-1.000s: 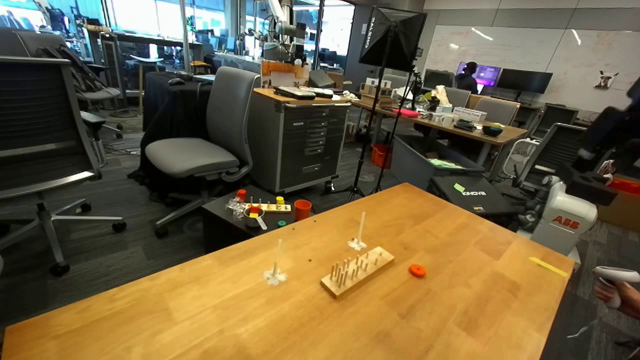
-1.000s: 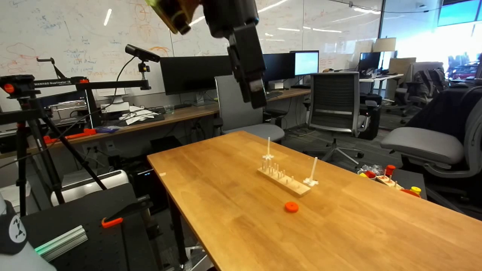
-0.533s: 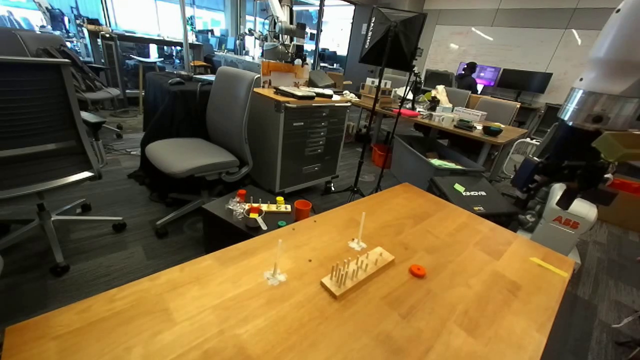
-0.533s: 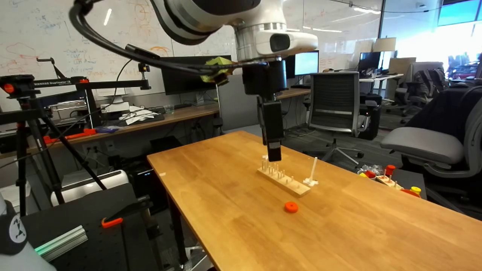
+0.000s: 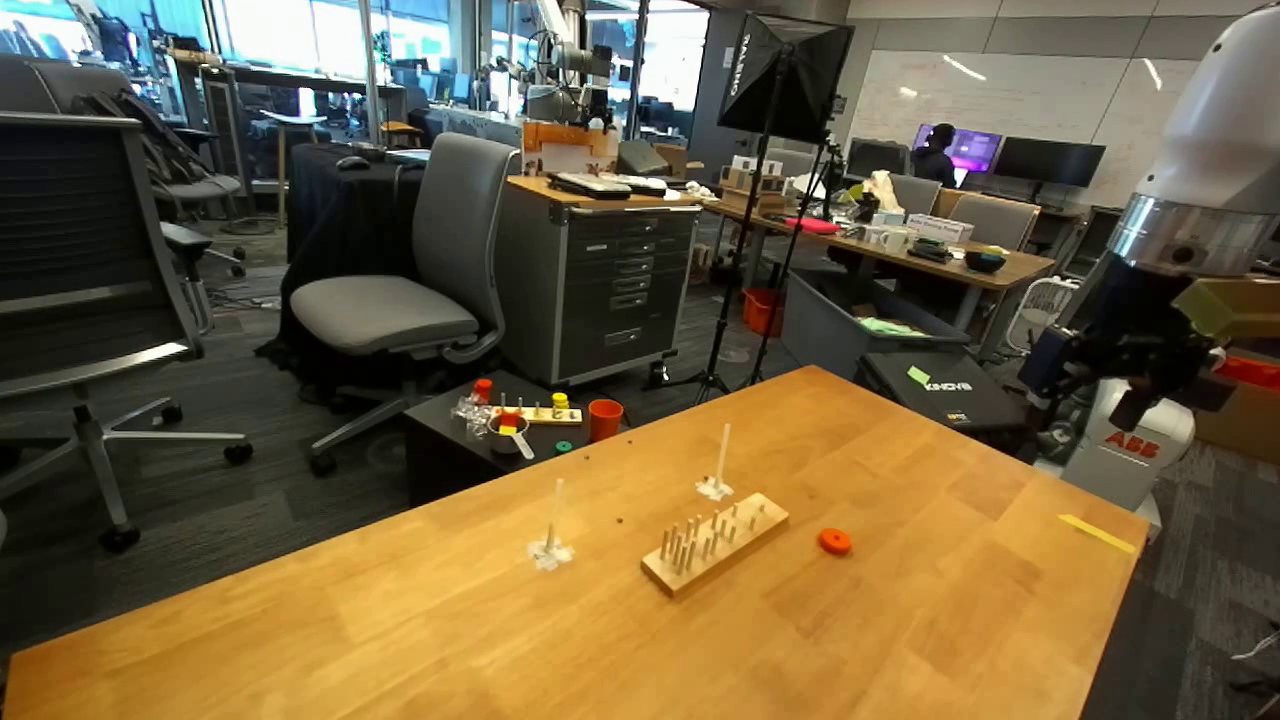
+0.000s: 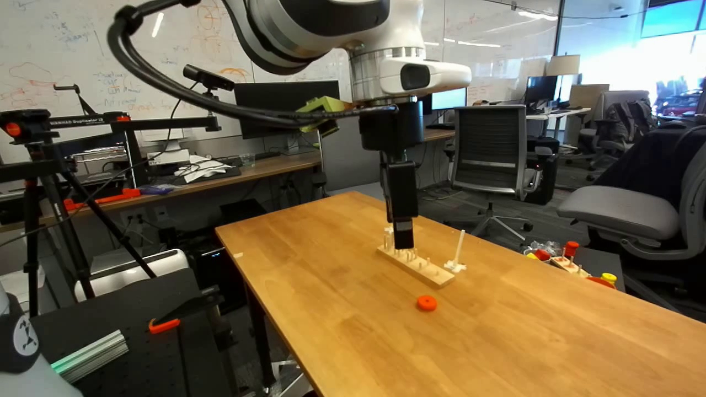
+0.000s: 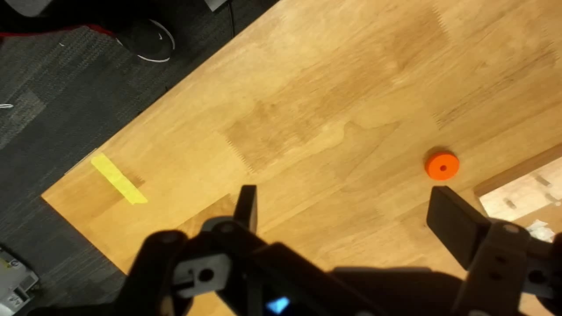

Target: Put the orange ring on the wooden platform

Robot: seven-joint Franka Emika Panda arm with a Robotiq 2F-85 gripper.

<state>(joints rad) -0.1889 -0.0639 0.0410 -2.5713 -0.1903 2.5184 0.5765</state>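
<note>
The orange ring [image 5: 834, 542] lies flat on the table, apart from the wooden platform [image 5: 768, 512]. In the other camera's exterior view the ring [image 6: 426, 303] sits nearer the camera than the platform [image 6: 441, 278]. My gripper [image 6: 404, 237] points down above the table and hides part of the platform's pegs there. It is high at the right in an exterior view [image 5: 1085, 405]. In the wrist view my gripper [image 7: 345, 187] is open and empty, fingers wide apart. The ring [image 7: 442, 166] shows just beyond the right fingertip. A corner of the platform [image 7: 522, 195] shows at the right edge.
Two upright single-peg stands [image 5: 550, 553] [image 5: 716, 488] are fixed beside the platform. Yellow tape [image 5: 1097, 534] marks a table corner. A low black stand beyond the table edge holds an orange cup [image 5: 604, 420] and small parts.
The arm has come down into both exterior views, the gripper now lower over the table and slightly lower than half a second ago. The ring and platform have not moved.
</note>
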